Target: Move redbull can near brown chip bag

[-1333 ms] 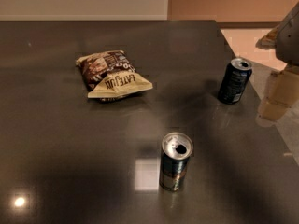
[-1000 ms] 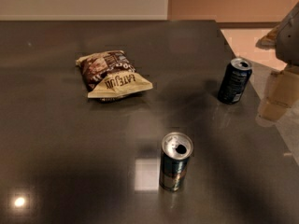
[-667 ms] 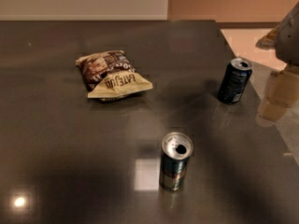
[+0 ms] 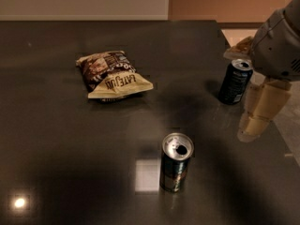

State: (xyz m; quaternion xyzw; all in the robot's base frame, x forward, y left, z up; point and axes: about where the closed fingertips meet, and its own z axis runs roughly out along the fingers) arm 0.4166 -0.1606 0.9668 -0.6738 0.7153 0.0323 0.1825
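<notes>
Gripper (image 4: pixel 251 129) is seen at the right edge of the bench (image 4: pixel 56 139), held just right of a dark blue can (image 4: pixel 235 82); it is apart. The redbull can (image 4: pixel 176 163) is stood upright near the middle front, untouched. The brown chip bag (image 4: pixel 112 75) is laid flat farther back to the left, well apart from the redbull can.

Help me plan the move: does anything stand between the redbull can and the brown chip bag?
Nothing visible does: only bare table lies between the redbull can and the brown chip bag. The dark blue can stands far right, beside the gripper, off that path.
</notes>
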